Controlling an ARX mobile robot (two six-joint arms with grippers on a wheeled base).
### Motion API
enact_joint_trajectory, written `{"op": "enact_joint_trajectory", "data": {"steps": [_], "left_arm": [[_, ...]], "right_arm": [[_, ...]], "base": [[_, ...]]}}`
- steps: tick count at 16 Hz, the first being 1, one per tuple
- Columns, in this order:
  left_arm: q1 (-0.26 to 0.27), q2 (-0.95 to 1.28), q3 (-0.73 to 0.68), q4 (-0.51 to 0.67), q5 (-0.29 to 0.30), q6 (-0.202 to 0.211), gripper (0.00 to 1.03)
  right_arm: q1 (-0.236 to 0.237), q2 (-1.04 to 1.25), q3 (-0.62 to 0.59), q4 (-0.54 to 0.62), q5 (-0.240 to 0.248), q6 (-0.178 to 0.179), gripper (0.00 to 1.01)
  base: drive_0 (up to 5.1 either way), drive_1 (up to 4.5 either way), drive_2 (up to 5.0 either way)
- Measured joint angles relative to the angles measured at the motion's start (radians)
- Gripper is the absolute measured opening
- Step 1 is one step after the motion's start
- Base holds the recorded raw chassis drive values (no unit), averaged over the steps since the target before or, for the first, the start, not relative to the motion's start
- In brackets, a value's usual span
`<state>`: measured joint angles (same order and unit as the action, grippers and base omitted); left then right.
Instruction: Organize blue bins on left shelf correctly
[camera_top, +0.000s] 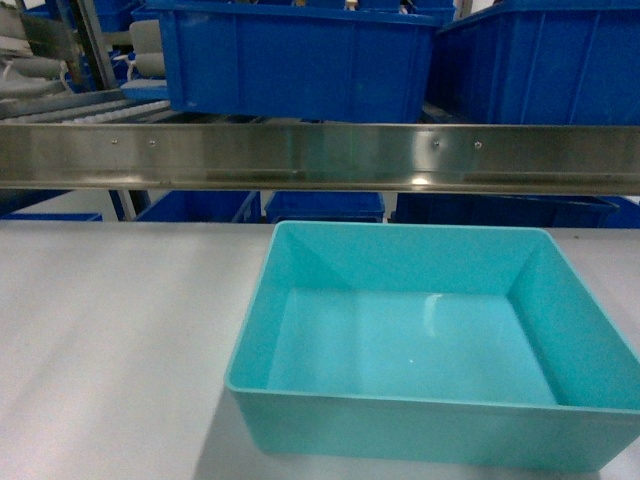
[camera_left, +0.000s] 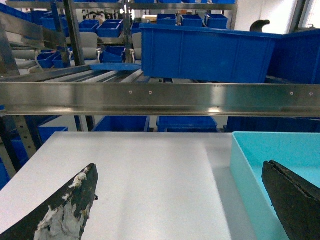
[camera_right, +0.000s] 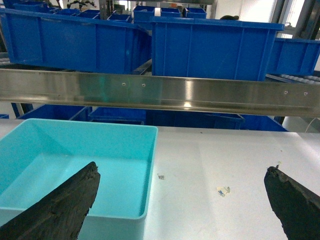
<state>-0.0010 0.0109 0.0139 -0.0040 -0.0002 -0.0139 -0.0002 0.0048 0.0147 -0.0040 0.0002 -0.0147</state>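
An empty light turquoise bin (camera_top: 420, 432) sits on the white tabletop, right of centre, just in front of the left shelf's shiny steel front rail (camera_top: 320, 155). Neither gripper shows in the head view. In the left wrist view my left gripper (camera_left: 182, 202) is open and empty. Its left finger (camera_left: 70, 205) is over bare table, and its right finger (camera_left: 295, 200) is over the bin (camera_left: 280, 147) at the bin's left wall. My right gripper (camera_right: 180, 202) is also open and empty. Its left finger (camera_right: 65, 205) hangs over the bin (camera_right: 75, 160), and its right finger (camera_right: 295, 200) over the table.
Dark royal-blue crates (camera_top: 300, 60) (camera_right: 215, 47) stand on the roller tier above the rail, with more (camera_top: 325, 205) below and behind it. White roller tracks (camera_left: 100, 76) show at the left. A small tape scrap (camera_right: 222, 190) lies on the tabletop (camera_top: 110, 340) right of the bin.
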Motion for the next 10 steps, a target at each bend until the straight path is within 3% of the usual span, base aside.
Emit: {"op": "enact_joint_trajectory", "data": {"steps": [5, 10], "left_arm": [[0.000, 0.000, 0.000, 0.000, 0.000, 0.000, 0.98], [0.000, 0.000, 0.000, 0.000, 0.000, 0.000, 0.98]], "right_arm": [[0.000, 0.000, 0.000, 0.000, 0.000, 0.000, 0.98], [0.000, 0.000, 0.000, 0.000, 0.000, 0.000, 0.98]], "base": [[0.0, 3.69, -3.7], [0.0, 0.00, 0.0]]}}
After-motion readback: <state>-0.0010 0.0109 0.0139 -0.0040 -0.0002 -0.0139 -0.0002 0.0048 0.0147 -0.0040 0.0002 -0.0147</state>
